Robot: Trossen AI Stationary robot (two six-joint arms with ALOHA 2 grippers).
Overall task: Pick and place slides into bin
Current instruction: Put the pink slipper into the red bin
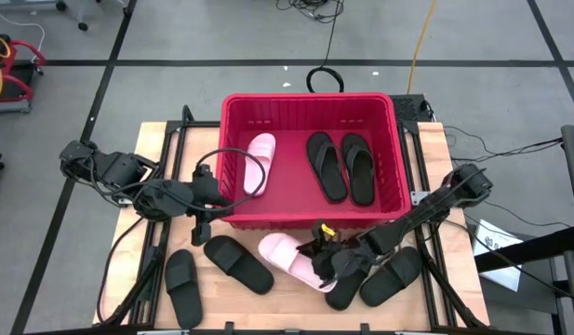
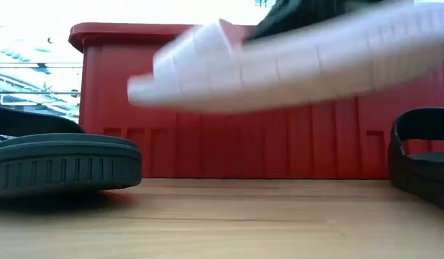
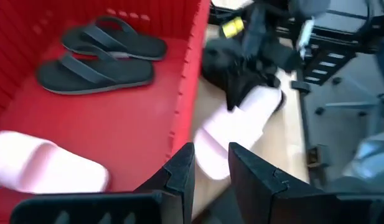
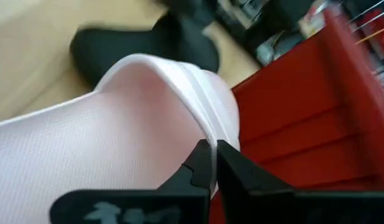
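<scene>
While the left arm waits at the bin's left wall, the right gripper point(image 1: 322, 262) is at work near the desk's front edge, just outside the bin's front wall. Its fingers point(image 4: 207, 163) are pinched on the strap edge of a pale pink slide point(image 4: 117, 124), and in the low view that slide point(image 2: 279, 61) hangs tilted above the wood, clear of the desk point(image 2: 222, 216).

The red bin point(image 1: 310, 216) sits at the middle of the desk toward its back edge. Inside it lie three slides: a second pink slide point(image 1: 259, 163) against the left wall, and a black pair point(image 1: 340, 166) side by side toward the right wall.

The left gripper point(image 1: 205, 197) hovers over the bin's left wall near its front left corner. Its fingers point(image 3: 179, 177) stand apart with a narrow gap between them and nothing in it.

On the desk in front of the bin, four black slides remain. One point(image 1: 182, 287) lies near the front left corner of the desk, and another point(image 1: 238, 263) lies angled just beside it, between it and the held pink slide. Two more rest toward the front right: one point(image 1: 392, 275) lies beyond the right gripper, and one point(image 1: 345, 290) is partly hidden under the right gripper, touching or nearly touching the pink slide's end; I cannot tell which.
</scene>
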